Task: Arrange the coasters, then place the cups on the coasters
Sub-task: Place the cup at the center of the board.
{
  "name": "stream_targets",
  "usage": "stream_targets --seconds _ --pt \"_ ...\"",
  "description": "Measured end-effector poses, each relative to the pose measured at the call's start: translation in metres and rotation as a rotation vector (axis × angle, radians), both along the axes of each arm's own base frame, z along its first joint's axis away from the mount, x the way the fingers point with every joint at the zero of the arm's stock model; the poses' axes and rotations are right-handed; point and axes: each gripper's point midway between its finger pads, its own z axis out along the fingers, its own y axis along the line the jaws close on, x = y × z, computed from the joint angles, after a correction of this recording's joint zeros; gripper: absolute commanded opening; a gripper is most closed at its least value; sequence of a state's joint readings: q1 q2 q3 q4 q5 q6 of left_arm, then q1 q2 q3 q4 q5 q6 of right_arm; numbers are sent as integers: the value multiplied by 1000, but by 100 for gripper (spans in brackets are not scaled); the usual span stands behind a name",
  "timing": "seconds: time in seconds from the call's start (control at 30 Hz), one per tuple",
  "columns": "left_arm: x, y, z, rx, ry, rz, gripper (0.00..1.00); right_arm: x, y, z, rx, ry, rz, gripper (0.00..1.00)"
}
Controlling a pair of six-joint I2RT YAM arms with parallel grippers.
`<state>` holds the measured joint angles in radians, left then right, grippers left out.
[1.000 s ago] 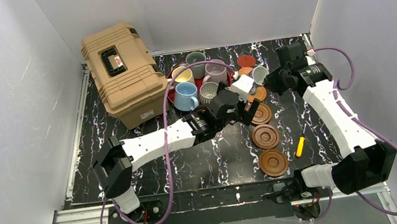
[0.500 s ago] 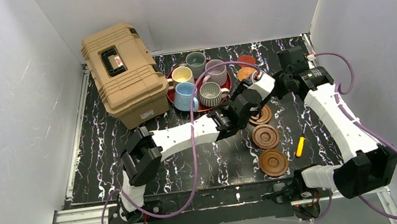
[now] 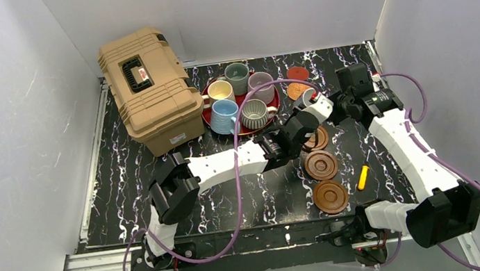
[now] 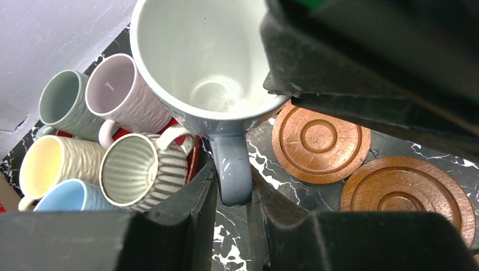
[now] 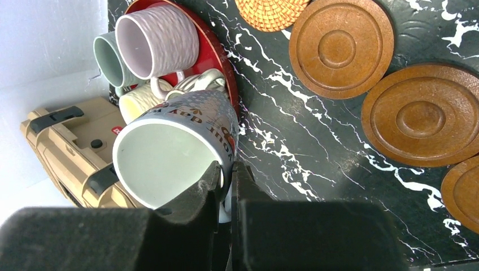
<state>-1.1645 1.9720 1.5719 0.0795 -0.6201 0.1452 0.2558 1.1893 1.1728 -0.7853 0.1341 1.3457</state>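
Grey ceramic mug (image 4: 209, 62), white inside: handle pinched by left gripper (image 4: 231, 197), rim pinched by right gripper (image 5: 226, 175). Hanging tilted, 3 o'clock of red round tray (image 5: 223, 53), 12 o'clock of brown ringed wooden coasters (image 4: 319, 141).

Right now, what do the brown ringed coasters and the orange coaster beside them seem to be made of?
Brown ringed coasters: probably wood, smooth satin finish; faint grain and turned concentric rings show. Orange coaster: likely woven rattan or similar fibre, matte; coiled braided texture shows.
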Motion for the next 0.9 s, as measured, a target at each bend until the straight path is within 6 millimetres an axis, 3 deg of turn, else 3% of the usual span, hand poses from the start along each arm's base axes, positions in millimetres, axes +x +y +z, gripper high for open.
stream_targets --seconds 0.23,0.37,0.53,0.9 --pt "-7 -5 -14 -26 58 -32 0 -3 0 -10 3 20 -5 1" --pt "-17 -2 -31 -40 113 -50 0 -9 2 -27 7 54 13 2" --pt "-33 7 -54 -56 188 -79 0 -23 10 -47 31 99 52 6" --pt "-59 31 -71 -116 260 -105 0 -50 30 -62 107 119 167 14"
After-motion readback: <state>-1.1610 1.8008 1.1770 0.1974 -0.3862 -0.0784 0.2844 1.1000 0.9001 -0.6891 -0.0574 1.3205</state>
